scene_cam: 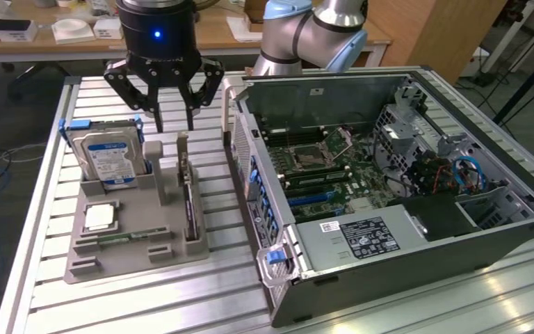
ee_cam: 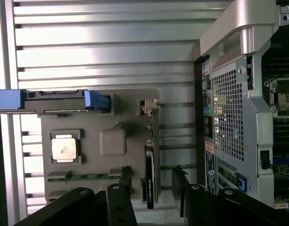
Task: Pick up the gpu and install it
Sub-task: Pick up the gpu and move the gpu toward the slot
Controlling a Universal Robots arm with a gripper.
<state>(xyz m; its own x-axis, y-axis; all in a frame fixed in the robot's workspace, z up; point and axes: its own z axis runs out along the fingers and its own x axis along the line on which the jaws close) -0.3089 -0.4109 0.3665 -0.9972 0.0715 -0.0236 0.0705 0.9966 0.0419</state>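
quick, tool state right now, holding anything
Tool: open, holding nothing, fingers spread above the upright gpu.

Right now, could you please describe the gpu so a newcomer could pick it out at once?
Find the open computer case; on the exterior view's left of it lies a grey parts tray. The gpu stands on edge in the tray's slot nearest the case. It is a thin black card with a silver bracket, unlike the blue-labelled hard drive and the green memory stick.
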